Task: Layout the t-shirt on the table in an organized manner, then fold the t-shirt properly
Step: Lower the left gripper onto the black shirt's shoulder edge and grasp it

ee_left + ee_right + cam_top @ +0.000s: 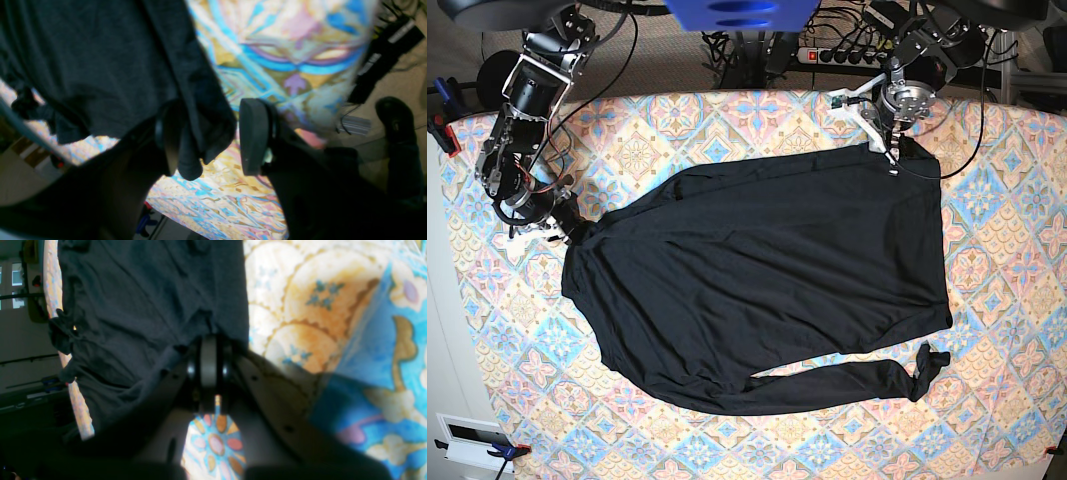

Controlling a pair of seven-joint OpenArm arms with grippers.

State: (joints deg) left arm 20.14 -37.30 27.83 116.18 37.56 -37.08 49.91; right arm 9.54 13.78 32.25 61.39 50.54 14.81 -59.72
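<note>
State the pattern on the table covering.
Pastel diamond tiles with floral motifs in pink, blue and cream cover the table; clearest in the base view.

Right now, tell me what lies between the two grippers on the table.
The base view shows only the t-shirt spanning from the right gripper to the left gripper, spread over the table.

The t-shirt [767,280] is thin, soft black cloth, matt with a faint sheen and fine wrinkles; close to the left hand [213,136] its weave looks dark charcoal, bunched in limp folds against one pad. That hand's pads [253,136] look like matt dark rubber or plastic, smooth. The right hand [208,363] has glossy black plastic rims. The table [1007,230] wears smooth printed cloth, matt, in pastel tile patterns
</note>
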